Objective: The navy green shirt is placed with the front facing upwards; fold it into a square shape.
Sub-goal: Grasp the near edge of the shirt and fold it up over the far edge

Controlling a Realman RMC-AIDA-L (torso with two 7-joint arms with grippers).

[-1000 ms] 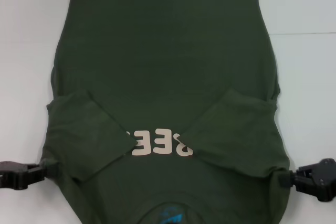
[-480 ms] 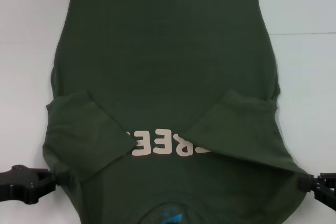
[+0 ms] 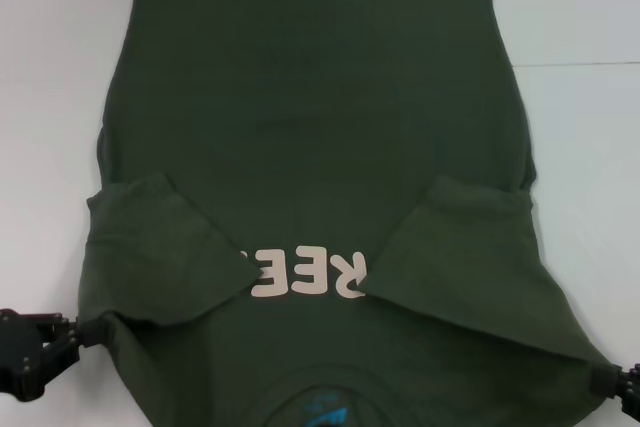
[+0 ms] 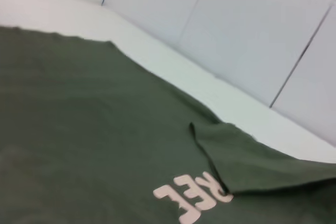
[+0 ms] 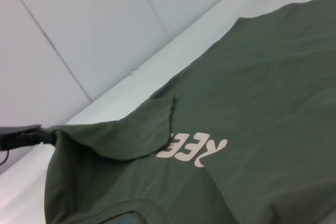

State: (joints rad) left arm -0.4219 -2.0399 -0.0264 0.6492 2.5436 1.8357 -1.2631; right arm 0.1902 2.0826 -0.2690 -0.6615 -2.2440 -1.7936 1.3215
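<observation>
Pale worktop [image 3: 580,147] all round, white wall panels [image 4: 252,30] behind it — nothing lies between the arms and the cloth. The navy green shirt [image 3: 310,117] is spread flat across the worktop, hem at the far edge, collar with its blue label [image 3: 322,413] nearest the robot. Both sleeves are folded inward over the chest, partly covering the cream lettering [image 3: 308,272]. Down at the near left corner, the left pincer [image 3: 88,332] is at the shirt's shoulder edge, pinching the cloth there. On the near right side, the right pincer [image 3: 612,384] sits at the right shoulder edge, mostly out of view — it is pinching the cloth, and the fabric is drawn to a point there.
</observation>
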